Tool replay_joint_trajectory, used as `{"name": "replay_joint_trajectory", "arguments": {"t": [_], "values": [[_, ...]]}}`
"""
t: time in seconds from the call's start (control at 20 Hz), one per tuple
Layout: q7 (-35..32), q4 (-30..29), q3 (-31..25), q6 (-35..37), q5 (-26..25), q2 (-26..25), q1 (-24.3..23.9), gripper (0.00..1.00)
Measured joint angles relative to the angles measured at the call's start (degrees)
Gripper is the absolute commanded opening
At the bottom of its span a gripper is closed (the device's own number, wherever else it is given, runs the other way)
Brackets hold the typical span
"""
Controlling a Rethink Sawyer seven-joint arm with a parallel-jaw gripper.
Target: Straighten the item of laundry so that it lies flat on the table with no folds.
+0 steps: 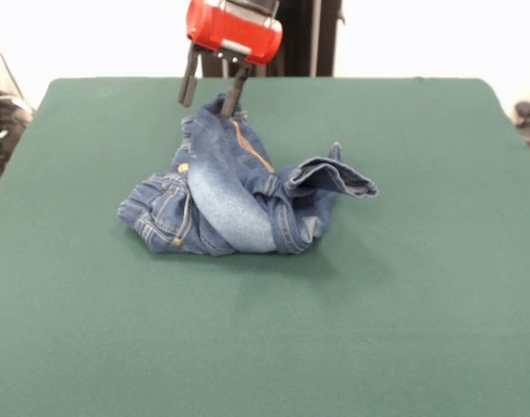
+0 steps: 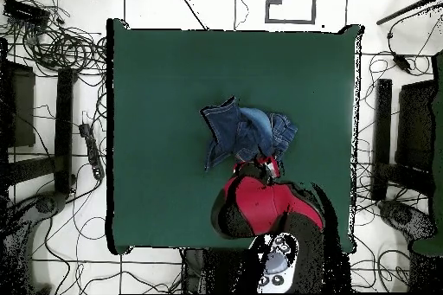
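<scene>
Jeans point(image 1: 235, 195) sit bunched mid-table point(image 1: 421, 330), one leg cuff flopped out sideways, gripper point(image 1: 211, 89) at the heap's far edge with jaws spread, one finger touching denim, probably lining up a pinch to unfold it.

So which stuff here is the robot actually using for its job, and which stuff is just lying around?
For the job:
- the crumpled jeans
- the green table they should lie flat on
- the end effector, open, at the jeans' far edge

Just lying around:
- cables on the floor beside the table
- dark equipment by the table's other side
</scene>
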State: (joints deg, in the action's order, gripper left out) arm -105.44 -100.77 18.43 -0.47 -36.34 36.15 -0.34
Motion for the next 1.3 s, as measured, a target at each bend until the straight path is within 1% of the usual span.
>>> {"name": "replay_joint_trajectory", "arguments": {"t": [0.15, 0.25, 0.35, 0.45, 0.55, 0.65, 0.8, 0.85, 1.1, 1.3], "values": [[0.00, -0.01, -0.31, 0.07, -0.02, 0.60, -0.41, 1.00], [0.00, -0.02, -1.00, 0.70, 0.00, 1.92, -1.12, 1.00], [0.00, -0.02, -2.26, 2.87, 0.23, 4.54, -2.21, 1.00], [0.00, -0.02, -3.02, 4.51, 0.68, 5.92, -2.86, 1.00], [0.00, -0.03, -4.90, 7.77, 1.87, 8.24, -4.41, 1.00], [0.00, -0.05, -8.17, 12.62, 3.96, 11.13, -7.26, 1.00], [0.00, -0.06, -10.02, 15.53, 5.29, 12.53, -8.79, 1.00], [0.00, -0.05, -11.42, 17.37, 6.20, 13.37, -9.82, 1.00], [0.00, -0.09, -14.91, 21.26, 9.06, 14.49, -12.10, 1.00], [0.00, -0.10, -18.23, 23.72, 11.23, 14.42, -14.25, 1.00]]}}
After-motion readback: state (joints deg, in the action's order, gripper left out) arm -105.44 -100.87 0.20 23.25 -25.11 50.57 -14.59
